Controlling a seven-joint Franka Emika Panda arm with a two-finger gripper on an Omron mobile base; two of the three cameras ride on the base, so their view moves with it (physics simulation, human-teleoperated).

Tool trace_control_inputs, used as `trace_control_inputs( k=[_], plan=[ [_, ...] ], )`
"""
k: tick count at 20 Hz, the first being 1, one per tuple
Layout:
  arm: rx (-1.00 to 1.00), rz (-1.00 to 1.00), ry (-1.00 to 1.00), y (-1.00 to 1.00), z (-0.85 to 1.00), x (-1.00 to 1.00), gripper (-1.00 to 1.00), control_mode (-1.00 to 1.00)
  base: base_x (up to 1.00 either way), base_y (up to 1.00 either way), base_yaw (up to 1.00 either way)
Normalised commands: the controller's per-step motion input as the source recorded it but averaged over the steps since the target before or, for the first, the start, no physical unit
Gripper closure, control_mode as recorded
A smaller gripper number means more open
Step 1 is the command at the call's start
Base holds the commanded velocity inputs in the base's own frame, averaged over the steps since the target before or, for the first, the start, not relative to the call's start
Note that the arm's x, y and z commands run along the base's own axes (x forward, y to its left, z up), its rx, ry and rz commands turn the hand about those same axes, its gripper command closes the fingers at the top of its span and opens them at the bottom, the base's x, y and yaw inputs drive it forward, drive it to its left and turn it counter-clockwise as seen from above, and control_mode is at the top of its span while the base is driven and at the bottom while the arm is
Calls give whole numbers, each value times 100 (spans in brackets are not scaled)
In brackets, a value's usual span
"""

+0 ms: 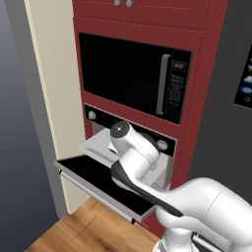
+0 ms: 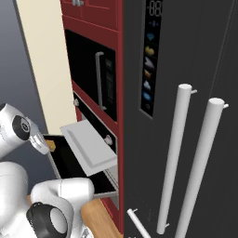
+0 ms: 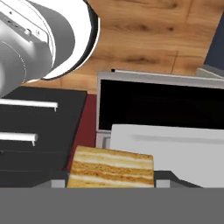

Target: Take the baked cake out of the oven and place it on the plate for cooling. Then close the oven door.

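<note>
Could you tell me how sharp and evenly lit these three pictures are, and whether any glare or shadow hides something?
Left base view: sharp, flat rendered light, no glare on the oven door. Right base view: equally crisp, the tray evenly grey. Hand view: the cake sharp, and the tray evenly lit; nothing hidden.

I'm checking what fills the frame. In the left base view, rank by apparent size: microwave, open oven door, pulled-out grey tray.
1. microwave, largest.
2. oven door, partly hidden by the arm.
3. grey tray, smallest; also partly hidden, so its rank is less sure.
</note>
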Motion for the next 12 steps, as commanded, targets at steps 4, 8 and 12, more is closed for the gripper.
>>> trace_control_inputs(
  k=[4, 8, 12],
  plan=[
    [0, -3, 7, 0, 0, -4, 100, -100, 0, 0, 0],
    [0, 0, 0, 0, 0, 0, 100, 100, -85, 0, -3],
    [0, 0, 0, 0, 0, 0, 100, 100, -100, 0, -7]
  ],
)
